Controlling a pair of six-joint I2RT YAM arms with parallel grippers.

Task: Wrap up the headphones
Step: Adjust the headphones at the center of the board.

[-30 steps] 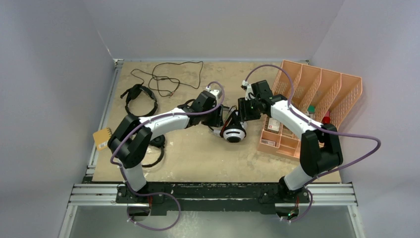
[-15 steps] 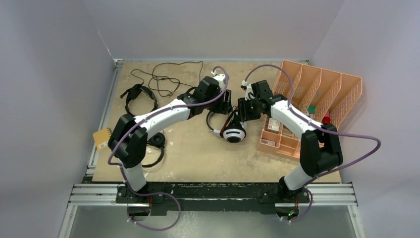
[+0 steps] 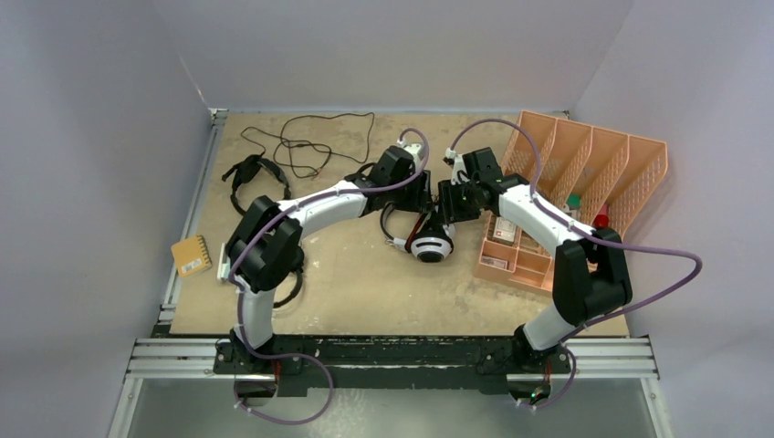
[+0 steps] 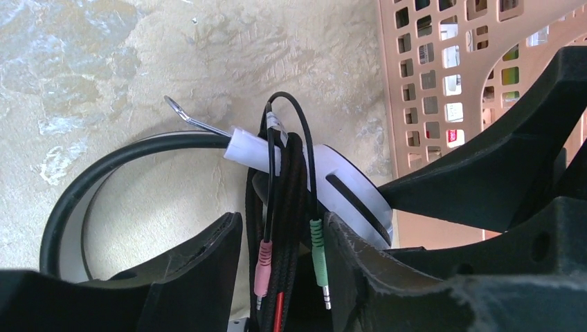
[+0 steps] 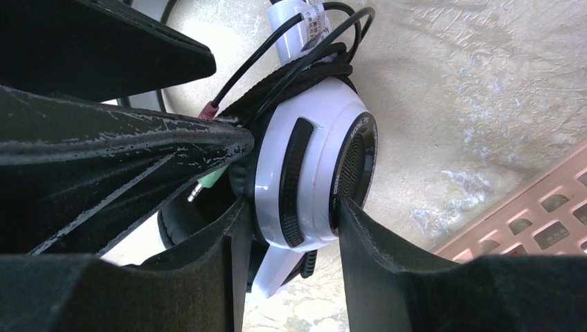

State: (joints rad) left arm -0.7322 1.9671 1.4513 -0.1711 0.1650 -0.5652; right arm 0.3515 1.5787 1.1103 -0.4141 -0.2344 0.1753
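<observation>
Over the last second your left arm has swung in toward the peach organizer (image 3: 593,151). The right arm has stayed put. The left gripper (image 4: 280,225) now sits on the side of the white-and-black headphones (image 3: 431,246) away from the organizer, close against the right gripper (image 5: 291,211). The headphones have barely shifted and are still just off the organizer's near open end.

The right gripper is clenched across the white earcup (image 5: 311,152), one finger on each face. That shell looks hard and smooth and could twist or slip, so I'd keep the squeeze square. The headband (image 4: 104,162) looks springy and will likely flex if pulled.

The left gripper straddles the cable bundle (image 4: 284,173) wound at the band's root. The pink plug (image 4: 263,266) and green plug (image 4: 317,242) hang between its jaws. I cannot tell whether the jaws pinch the bundle or only bracket it.

The cord is thin, limp and light, and I'd expect loose turns to spring off. Take hold on the braided bundle, not on the plugs.
</observation>
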